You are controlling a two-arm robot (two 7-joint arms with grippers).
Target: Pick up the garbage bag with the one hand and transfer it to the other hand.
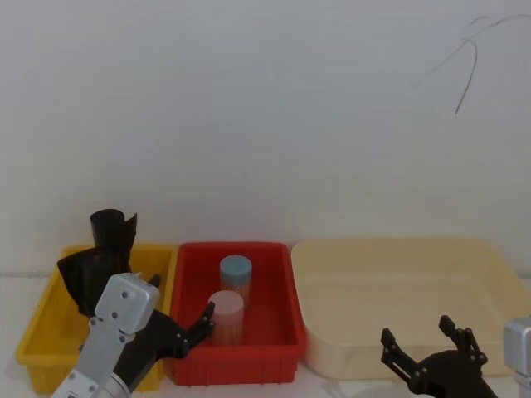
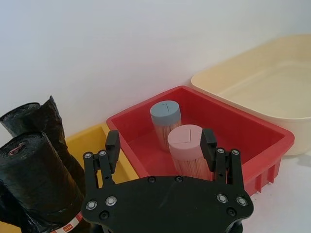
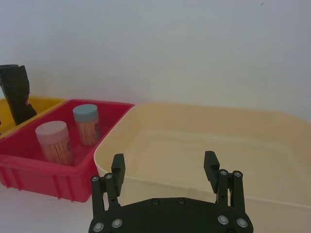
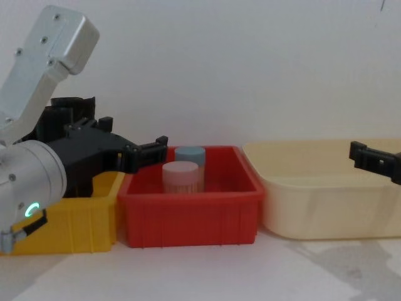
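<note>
Currently your garbage bag [image 2: 39, 179] stands upright in the yellow bin [image 2: 90, 138], just beside a plain black roll [image 2: 34, 119], and both rise above the rim. The left wrist view shows the bag's red-and-white band low down, its print too small to read. Your left gripper [image 2: 160, 145] hovers at that bin's front, fingers spread, tips toward the red bin [image 2: 272, 141]. The right gripper [image 3: 164, 162], also spread, hangs before the cream tub [image 3: 194, 116], well apart.

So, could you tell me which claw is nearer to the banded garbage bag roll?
Left. The left claw is at the yellow bin, close beside the roll; the right claw sits far off, before the cream tub.
</note>
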